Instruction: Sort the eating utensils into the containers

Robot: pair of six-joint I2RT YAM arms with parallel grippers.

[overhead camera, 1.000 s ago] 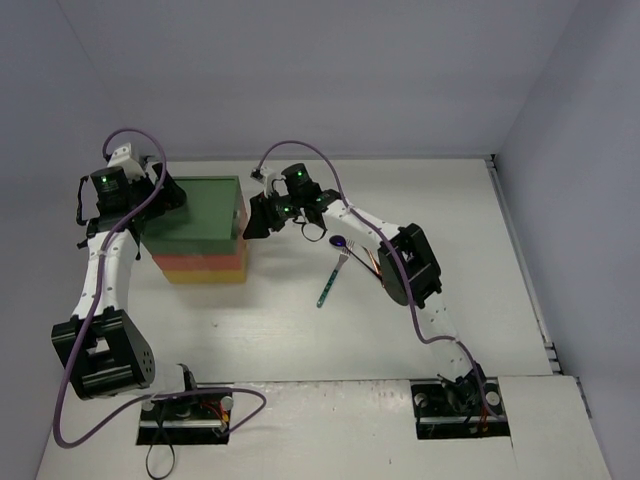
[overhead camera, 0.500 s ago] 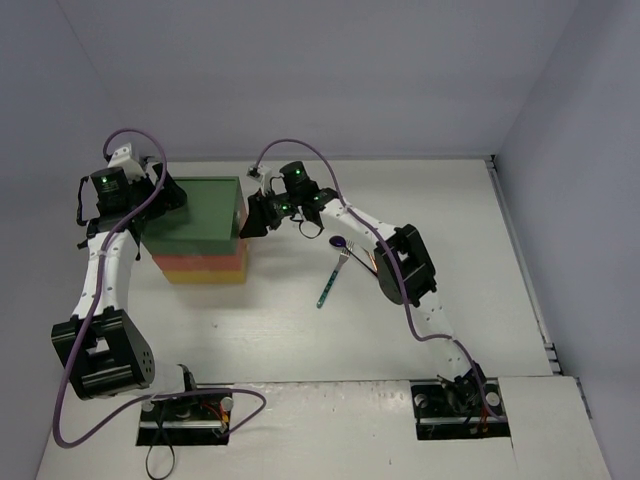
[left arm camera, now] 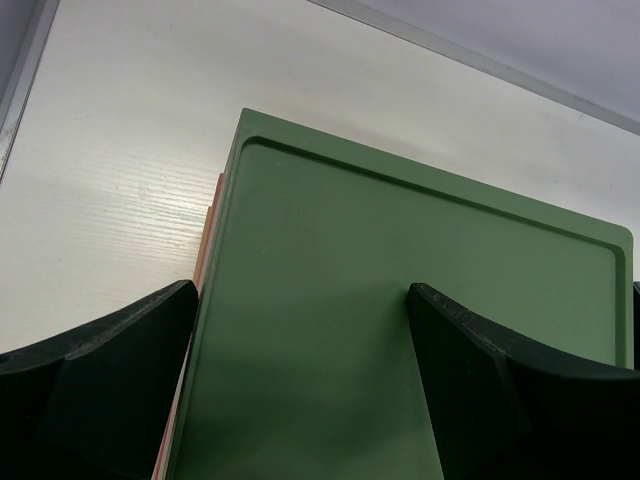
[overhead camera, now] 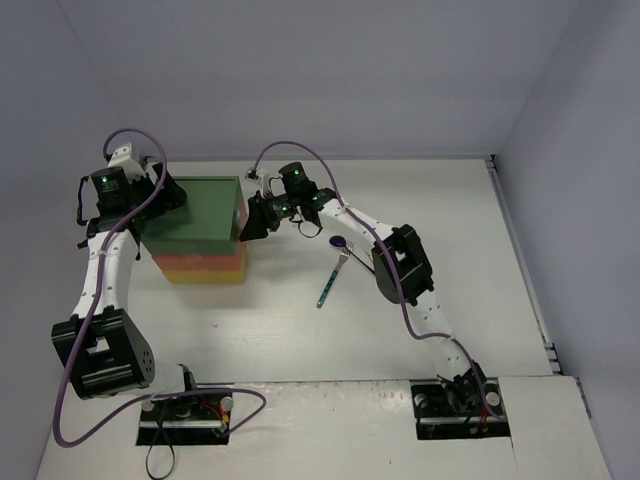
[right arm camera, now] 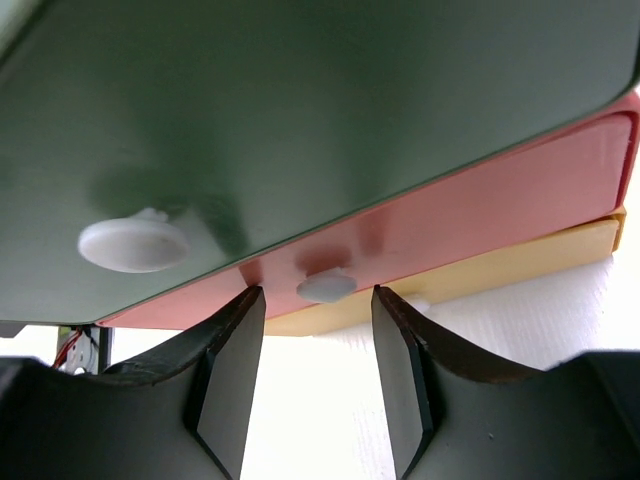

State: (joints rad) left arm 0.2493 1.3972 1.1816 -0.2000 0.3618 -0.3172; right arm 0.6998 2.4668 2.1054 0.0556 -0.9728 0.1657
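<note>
The containers [overhead camera: 196, 232] are a stacked unit with a green top, an orange-red drawer and a yellow drawer, all pushed in. My right gripper [overhead camera: 251, 219] is at its right face. In the right wrist view its open fingers [right arm camera: 232, 372] flank the white knob [right arm camera: 325, 286] of the orange-red drawer [right arm camera: 520, 190], with gaps on both sides. My left gripper [overhead camera: 167, 197] is open over the green top [left arm camera: 400, 290], one finger past its left edge. On the table lie a teal fork [overhead camera: 332, 277], a purple spoon [overhead camera: 340, 242] and copper utensils [overhead camera: 371, 262] partly under the right arm.
The green drawer's larger white knob [right arm camera: 133, 243] sits above and left of the right jaws, and the yellow drawer [right arm camera: 500, 268] lies below. Grey walls close the table at the back and right. The utensils lie right of the drawer unit.
My right gripper has moved a little left, closer to the drawer fronts, and its jaws have narrowed slightly. The left arm and the utensils have not moved.
</note>
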